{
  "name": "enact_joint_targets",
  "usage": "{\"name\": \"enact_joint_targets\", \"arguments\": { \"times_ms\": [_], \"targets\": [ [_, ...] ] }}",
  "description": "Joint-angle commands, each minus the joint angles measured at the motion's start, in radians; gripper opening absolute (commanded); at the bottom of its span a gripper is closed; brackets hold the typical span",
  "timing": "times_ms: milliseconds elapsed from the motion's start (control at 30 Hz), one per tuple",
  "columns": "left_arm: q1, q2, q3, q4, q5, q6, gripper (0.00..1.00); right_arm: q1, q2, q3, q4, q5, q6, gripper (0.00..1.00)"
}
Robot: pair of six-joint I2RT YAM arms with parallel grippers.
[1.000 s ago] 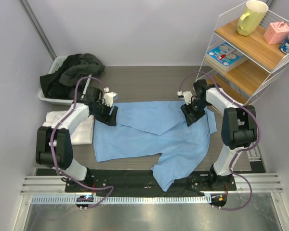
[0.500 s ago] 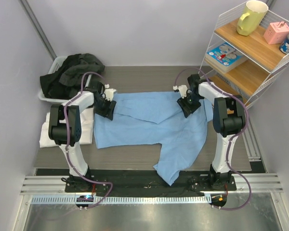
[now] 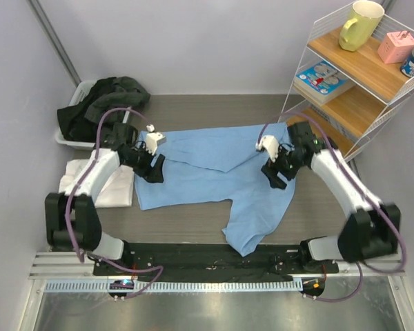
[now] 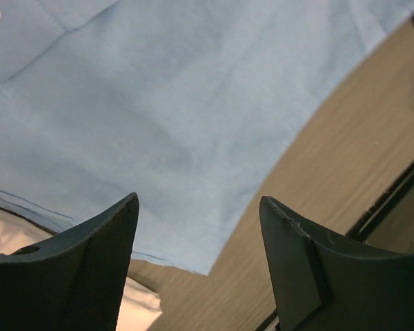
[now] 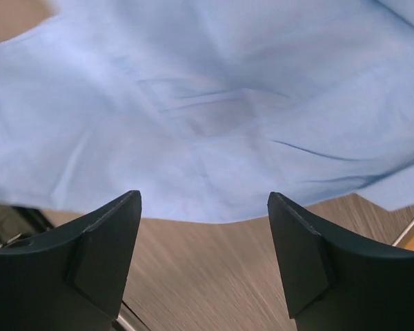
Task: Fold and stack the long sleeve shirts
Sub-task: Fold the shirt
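The light blue shirt [image 3: 214, 172] lies spread across the table, its top edge folded over and one sleeve trailing toward the near edge. A folded white shirt [image 3: 100, 185] rests to its left. My left gripper [image 3: 150, 169] hovers open over the blue shirt's left edge. In the left wrist view that gripper [image 4: 199, 200] has nothing between its fingers, with the blue cloth [image 4: 159, 117] and a bit of white cloth [image 4: 7, 238] below. My right gripper [image 3: 276, 174] is open above the right side. Its wrist view shows the gripper [image 5: 203, 194] empty over blue cloth [image 5: 207, 117].
A white bin [image 3: 67, 136] heaped with dark clothes [image 3: 103, 103] stands at the back left. At the right is a wire shelf [image 3: 355, 83] with a yellow mug [image 3: 360, 24], a pink box [image 3: 397, 45] and books. The brown table [image 3: 193, 217] shows below the shirt.
Both grippers have opened wider above the blue shirt. They have drawn back toward the near side, the right one further, and the shirt now lies flat.
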Motion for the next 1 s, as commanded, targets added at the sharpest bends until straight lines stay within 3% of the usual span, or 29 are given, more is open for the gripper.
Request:
{"name": "enact_joint_targets", "arguments": {
  "times_ms": [0, 100, 200, 533, 567, 667, 700, 767, 967],
  "targets": [
    [0.002, -0.183, -0.119, -0.065, 0.154, 0.11, 0.72, 0.177, -0.333, -0.275, -0.04, -0.08, -0.123, 0.8],
    [0.002, -0.269, -0.2, -0.068, 0.169, 0.15, 0.72, 0.352, -0.499, -0.452, 0.061, -0.012, -0.071, 0.8],
    [-0.002, -0.347, -0.269, -0.091, 0.165, 0.225, 0.71, 0.477, -0.527, -0.55, 0.129, 0.063, -0.011, 0.76],
    [-0.053, -0.443, -0.426, -0.099, -0.025, 0.394, 0.67, 0.567, -0.449, -0.592, 0.204, 0.097, 0.001, 0.69],
    [-0.06, -0.447, -0.435, -0.093, -0.034, 0.414, 0.67, 0.574, -0.431, -0.595, 0.23, 0.108, 0.011, 0.66],
    [-0.092, -0.469, -0.481, -0.047, -0.086, 0.433, 0.66, 0.584, -0.406, -0.6, 0.265, 0.137, 0.043, 0.38],
    [-0.102, -0.472, -0.49, -0.024, -0.109, 0.436, 0.66, 0.584, -0.408, -0.598, 0.271, 0.146, 0.049, 0.17],
    [-0.126, -0.481, -0.512, 0.018, -0.148, 0.46, 0.63, 0.584, -0.43, -0.595, 0.282, 0.169, 0.058, 0.01],
    [-0.179, -0.45, -0.542, 0.166, -0.254, 0.477, 0.54, 0.584, -0.498, -0.586, 0.248, 0.209, 0.046, 0.01]
  ]
}}
